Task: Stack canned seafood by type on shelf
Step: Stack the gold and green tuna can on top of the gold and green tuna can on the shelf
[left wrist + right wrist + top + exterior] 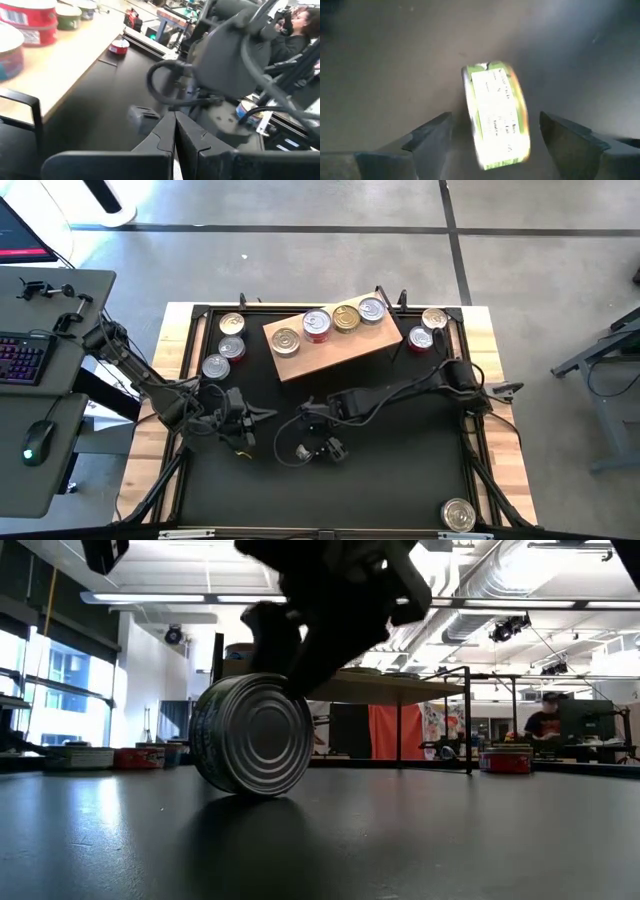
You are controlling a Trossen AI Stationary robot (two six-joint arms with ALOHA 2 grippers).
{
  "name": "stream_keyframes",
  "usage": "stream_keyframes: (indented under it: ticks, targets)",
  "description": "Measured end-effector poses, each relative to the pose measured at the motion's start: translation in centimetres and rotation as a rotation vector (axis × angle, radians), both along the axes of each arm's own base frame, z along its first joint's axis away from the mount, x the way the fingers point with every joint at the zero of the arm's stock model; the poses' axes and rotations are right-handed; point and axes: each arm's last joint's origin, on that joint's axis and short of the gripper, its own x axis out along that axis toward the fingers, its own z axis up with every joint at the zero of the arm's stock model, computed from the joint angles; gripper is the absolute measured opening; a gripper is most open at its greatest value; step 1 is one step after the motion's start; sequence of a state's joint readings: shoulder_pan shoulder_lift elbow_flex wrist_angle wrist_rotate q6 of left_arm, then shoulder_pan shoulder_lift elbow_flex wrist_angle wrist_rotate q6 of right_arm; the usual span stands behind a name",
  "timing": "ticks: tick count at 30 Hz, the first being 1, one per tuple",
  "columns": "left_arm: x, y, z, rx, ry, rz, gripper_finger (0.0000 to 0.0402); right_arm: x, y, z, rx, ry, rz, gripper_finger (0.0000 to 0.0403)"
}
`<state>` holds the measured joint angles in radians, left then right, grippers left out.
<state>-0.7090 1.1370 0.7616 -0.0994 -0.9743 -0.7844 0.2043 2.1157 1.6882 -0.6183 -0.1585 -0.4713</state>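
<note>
One tin (497, 115) with a green label stands on its rim on the black table, its ribbed silver end (255, 735) facing the near edge. My right gripper (318, 448) points down over it, open, one finger on each side with a gap to the tin. The shelf (330, 352) lies toward the far edge, and several tins (346, 318) stand in a row on its top. My left gripper (268, 416) hovers left of the right one, shut and holding nothing, its closed fingertips (175, 125) aimed at the right arm.
Three tins (231, 348) stand on the table left of the shelf and two (428, 328) to its right. One tin (458, 514) sits at the near right corner. A desk with a keyboard (22, 360) stands beyond the table's left edge.
</note>
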Motion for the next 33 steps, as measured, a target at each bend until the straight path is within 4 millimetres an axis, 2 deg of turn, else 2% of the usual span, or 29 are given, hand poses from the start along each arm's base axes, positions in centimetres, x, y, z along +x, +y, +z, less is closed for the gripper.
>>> stream_keyframes:
  ticks: [7,11,15,17,21,24,27,30,33]
  targets:
    - [0.0,-0.1,0.0,-0.028,0.007,-0.03,0.0,0.4,0.4,-1.9,-0.009,0.027,0.01,0.0277]
    - [0.0,-0.1,0.0,-0.031,0.006,-0.03,0.0,0.7,0.5,-1.8,-0.021,-0.008,0.017,0.0217]
    - [0.0,-0.1,0.0,-0.037,0.004,-0.028,0.0,0.8,0.4,-1.3,-0.066,-0.009,-0.02,0.0123]
    - [-0.1,0.0,0.1,-0.04,0.001,-0.029,0.0,0.9,0.4,-0.5,-0.054,0.013,-0.055,0.0119]
    - [-0.3,0.3,0.6,-0.018,-0.009,-0.031,0.0,0.7,0.3,2.8,-0.037,0.066,-0.118,0.0119]
    - [-0.6,0.5,1.0,0.012,-0.012,-0.036,0.0,0.1,0.3,6.7,-0.047,0.059,-0.173,0.0119]
    - [-0.8,0.9,1.4,0.046,0.0,-0.083,0.0,-1.2,0.4,10.7,-0.14,0.006,-0.255,0.0119]
    - [-1.0,1.2,1.8,0.094,0.026,-0.169,0.0,-2.9,-0.4,14.0,-0.264,-0.024,-0.387,0.012]
    - [-1.1,1.7,2.1,0.146,0.045,-0.213,0.0,-4.4,-2.1,16.2,-0.335,-0.055,-0.574,0.013]
